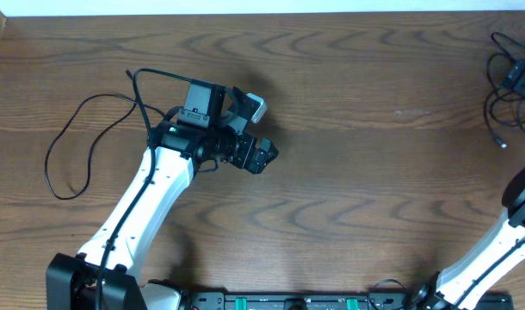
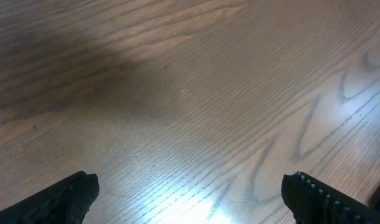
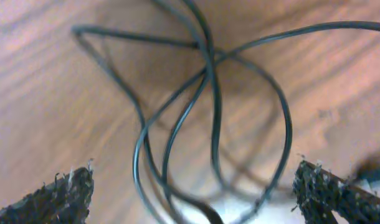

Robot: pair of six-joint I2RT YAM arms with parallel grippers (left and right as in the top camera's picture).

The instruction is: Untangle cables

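Your left gripper (image 2: 190, 202) is hanging with its jaws spread wide, and only bare table (image 2: 196, 93) is showing between them. One loose black cable (image 1: 47, 168) is lying in a loop at the left of the overhead frame, beside that arm and well apart from its fingertips. Your right gripper (image 3: 193, 199) is also standing wide apart, pinching nothing. The cable tangle (image 3: 210, 62) is in the air above the wood between and just ahead of its fingers. In the overhead view, the cable tangle (image 1: 508, 82) is at the upper right edge.
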